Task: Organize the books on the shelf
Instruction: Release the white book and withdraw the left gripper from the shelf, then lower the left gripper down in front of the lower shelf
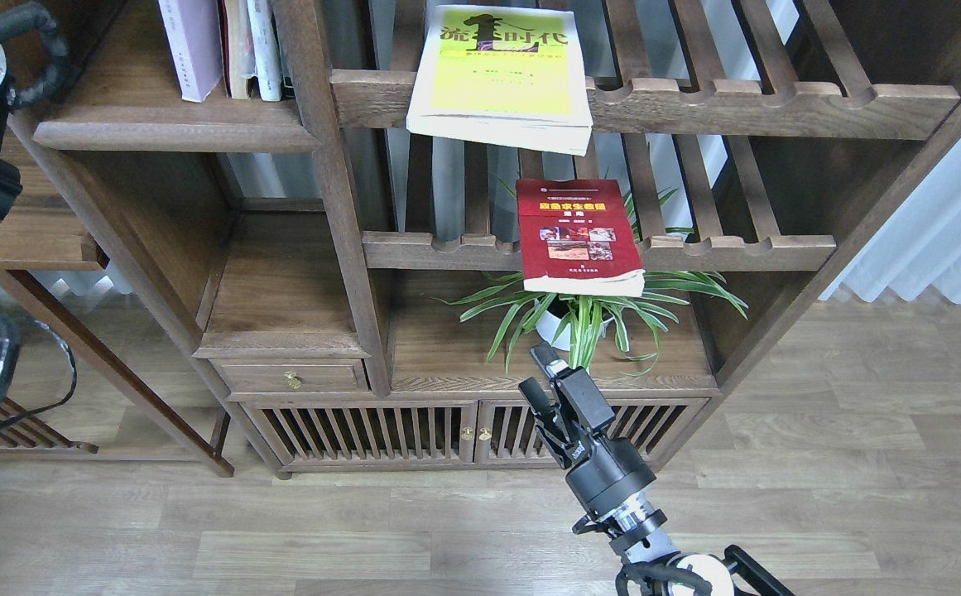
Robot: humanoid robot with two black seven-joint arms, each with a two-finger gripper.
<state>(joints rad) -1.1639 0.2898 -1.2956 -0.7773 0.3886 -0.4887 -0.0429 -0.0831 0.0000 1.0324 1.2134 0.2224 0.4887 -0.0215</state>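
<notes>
The dark red book (581,236) lies flat on the lower slatted rack (737,248), overhanging its near rail, long axis near-to-far. It sits just beyond the right gripper (540,372), whose fingers stand apart, empty. The left arm is well away.

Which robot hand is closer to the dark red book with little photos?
The right gripper: it is open just below the dark red paperback book on the slatted rack. The left arm sits far off at the left edge, its gripper not visible.

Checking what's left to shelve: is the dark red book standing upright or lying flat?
Lying flat. The dark red book rests cover-up on the lower slatted rack, its near end overhanging the front rail above the plant.
</notes>
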